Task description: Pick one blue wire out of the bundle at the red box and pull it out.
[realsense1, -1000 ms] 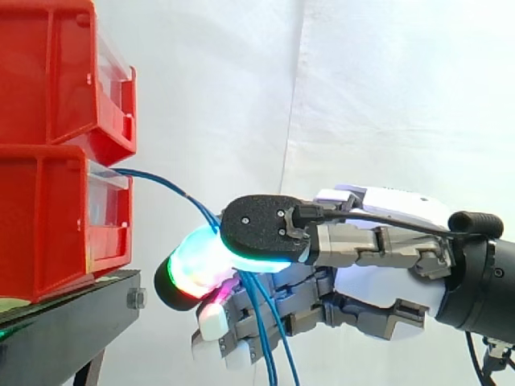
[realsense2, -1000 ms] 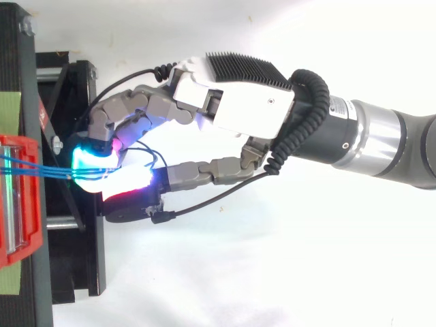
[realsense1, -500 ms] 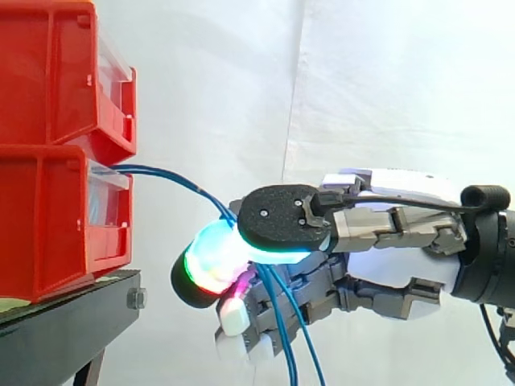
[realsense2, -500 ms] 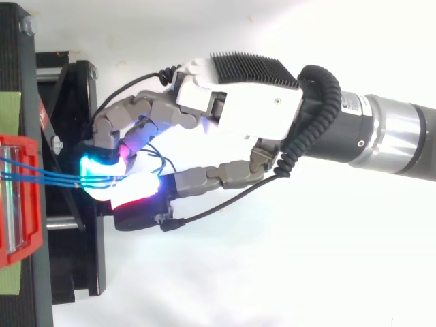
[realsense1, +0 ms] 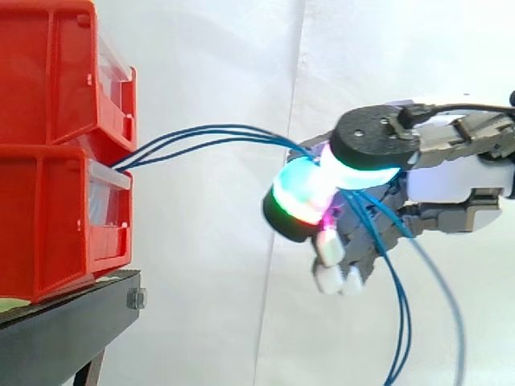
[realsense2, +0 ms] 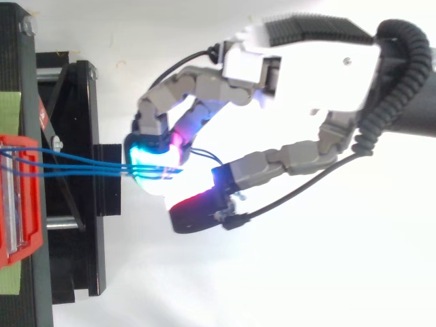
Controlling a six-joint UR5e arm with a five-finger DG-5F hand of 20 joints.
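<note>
The hand is seen at 3 o'clock in the side view, well apart from the bins. It is closed in a pinch: three blue wires are clamped between the thumb's black-backed pad and a fingertip glowing green, cyan and red. The other fingers are curled below the pinch, toward 6 o'clock. Behind the pinch, the wires are seen hanging in loose loops toward 6 o'clock, out past the lower edge.

From the pinch the wires are led toward 9 o'clock in a shallow arch, close together and side by side. They are taken in at the front opening of the lower bin, just under the lip of the upper bin. In the top view they are seen crossing the gap almost straight from the fingertips to the bin at 9 o'clock.

The two red bins are stacked on a black stand. A white curtain is hung behind everything.
</note>
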